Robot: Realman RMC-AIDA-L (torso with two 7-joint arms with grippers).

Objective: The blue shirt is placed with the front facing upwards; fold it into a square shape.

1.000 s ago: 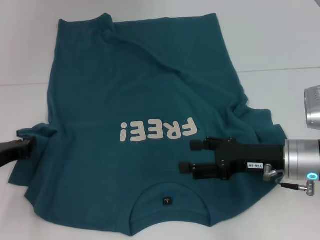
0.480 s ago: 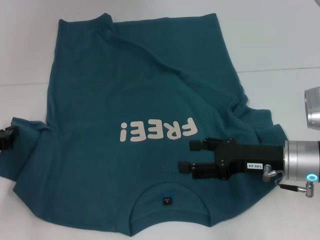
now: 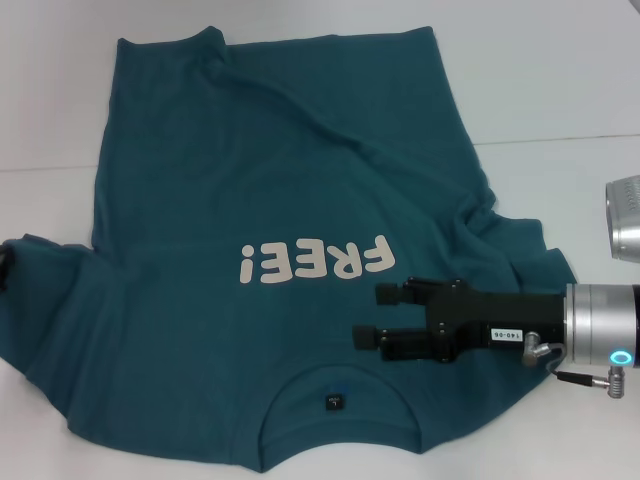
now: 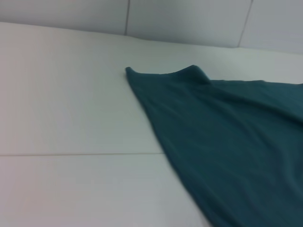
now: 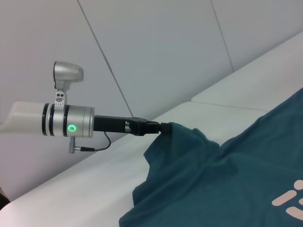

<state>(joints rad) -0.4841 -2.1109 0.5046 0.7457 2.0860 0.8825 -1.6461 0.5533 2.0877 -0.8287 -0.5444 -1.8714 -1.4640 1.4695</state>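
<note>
1. Since a moment ago, the left gripper (image 5: 163, 127) has pulled the left sleeve (image 3: 45, 262) farther out to the side, so that sleeve lies flatter and the gripper is now almost out of the head view.
2. The blue shirt (image 3: 280, 200) lies spread on the white table (image 3: 560, 80), front up, with the collar (image 3: 335, 400) near the robot and the hem far away.
3. The "FREE!" print (image 3: 312, 263) reads upside down from the robot's head.
4. In the right wrist view, the left gripper is pinched tight on the tip of that sleeve and lifts it a little off the table.
5. The right gripper (image 3: 378, 315) hangs just over the chest, a little below the print and near the collar. Its two fingers stand apart and hold nothing.
6. The right sleeve (image 3: 530, 255) is bunched up with folds beside the right arm.
7. I think the shirt is soft, light and floppy. It will bend and sag where nothing holds it, and it can slide on the smooth table.
8. It will not break, but it wrinkles fast.
9. Good places to grab look like the edges: a sleeve tip, a shoulder, or a hem corner (image 4: 130, 71). Pinching the middle would likely only make a bump.
10. The shirt is not folded yet.
</note>
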